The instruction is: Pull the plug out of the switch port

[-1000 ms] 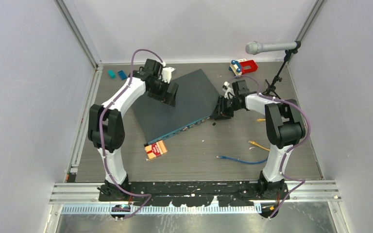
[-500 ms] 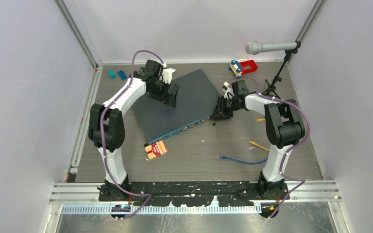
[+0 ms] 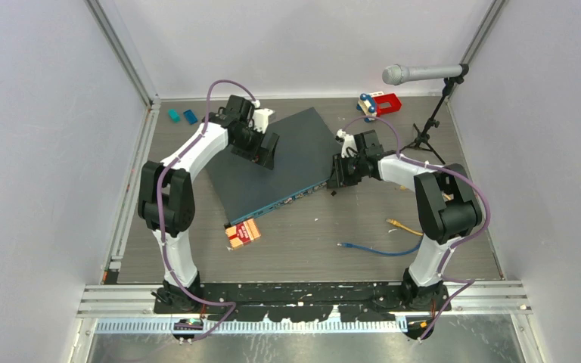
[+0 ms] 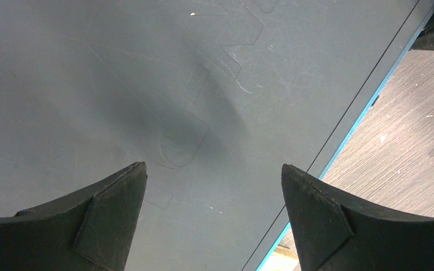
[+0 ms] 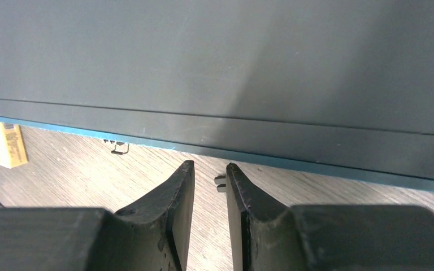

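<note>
The switch [image 3: 276, 162] is a wide dark slate-grey box lying at an angle, with a thin teal front edge [image 5: 316, 165]. My left gripper [image 3: 265, 151] sits over its top face [image 4: 147, 84], jaws wide open and empty [image 4: 215, 175]. My right gripper [image 3: 338, 174] is at the right end of the front edge. Its fingers [image 5: 210, 172] stand a narrow gap apart with bare table showing between them. A tiny dark two-pronged piece [image 5: 220, 183] shows against the right fingertip. I cannot make out a plug in any port.
A loose blue cable [image 3: 378, 249] and a yellow cable [image 3: 402, 225] lie on the table by the right arm. A small red-and-yellow box [image 3: 243, 233] sits by the switch's front corner. A microphone stand [image 3: 431, 113] and a red toy [image 3: 379, 103] are at the back right.
My right gripper and wrist have shifted slightly left along the switch's front edge. The left arm has hardly moved.
</note>
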Robot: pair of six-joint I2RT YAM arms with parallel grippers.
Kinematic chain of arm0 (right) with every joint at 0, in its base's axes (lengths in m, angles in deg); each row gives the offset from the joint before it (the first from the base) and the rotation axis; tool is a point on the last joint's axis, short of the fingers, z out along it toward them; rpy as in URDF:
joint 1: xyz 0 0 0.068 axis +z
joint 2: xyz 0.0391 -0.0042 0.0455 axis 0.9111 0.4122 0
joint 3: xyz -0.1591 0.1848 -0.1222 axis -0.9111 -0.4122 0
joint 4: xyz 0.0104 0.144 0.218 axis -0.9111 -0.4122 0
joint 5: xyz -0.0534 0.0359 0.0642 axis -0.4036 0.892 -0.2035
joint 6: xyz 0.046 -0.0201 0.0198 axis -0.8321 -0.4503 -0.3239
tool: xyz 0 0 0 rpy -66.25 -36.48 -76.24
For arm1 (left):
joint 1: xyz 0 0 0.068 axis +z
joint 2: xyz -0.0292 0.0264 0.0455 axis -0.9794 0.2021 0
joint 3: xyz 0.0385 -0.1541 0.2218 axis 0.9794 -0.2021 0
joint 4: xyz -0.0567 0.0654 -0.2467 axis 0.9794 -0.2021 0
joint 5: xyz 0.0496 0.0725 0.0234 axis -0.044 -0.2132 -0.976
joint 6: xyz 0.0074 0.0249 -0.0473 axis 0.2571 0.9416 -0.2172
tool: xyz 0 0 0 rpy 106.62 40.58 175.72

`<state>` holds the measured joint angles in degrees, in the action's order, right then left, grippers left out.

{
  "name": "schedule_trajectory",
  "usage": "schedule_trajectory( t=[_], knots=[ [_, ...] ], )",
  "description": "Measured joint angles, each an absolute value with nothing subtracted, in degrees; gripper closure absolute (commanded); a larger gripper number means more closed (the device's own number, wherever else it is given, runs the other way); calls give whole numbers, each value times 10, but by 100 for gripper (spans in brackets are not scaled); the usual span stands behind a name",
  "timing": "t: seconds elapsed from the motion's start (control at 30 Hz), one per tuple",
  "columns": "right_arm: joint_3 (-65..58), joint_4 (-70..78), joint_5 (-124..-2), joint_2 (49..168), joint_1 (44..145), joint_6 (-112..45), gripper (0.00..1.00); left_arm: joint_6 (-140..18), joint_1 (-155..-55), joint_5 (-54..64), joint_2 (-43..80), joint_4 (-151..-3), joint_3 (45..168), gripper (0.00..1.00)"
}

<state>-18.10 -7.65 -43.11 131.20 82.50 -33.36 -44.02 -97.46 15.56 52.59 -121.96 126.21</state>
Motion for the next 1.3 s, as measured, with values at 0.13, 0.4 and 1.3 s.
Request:
schedule_trajectory(
  t=[0.13,0.4,1.3],
  knots=[
    [-211,-54,-473,1288,848,-327,67,-440,-975,156,526,-1217,1261,9],
    [-333,41,-544,1195,867,-339,56,-441,-975,155,525,-1205,1254,9],
    [-424,289,-714,1220,960,-293,59,-497,-975,140,505,-1184,1196,10]
  ],
)
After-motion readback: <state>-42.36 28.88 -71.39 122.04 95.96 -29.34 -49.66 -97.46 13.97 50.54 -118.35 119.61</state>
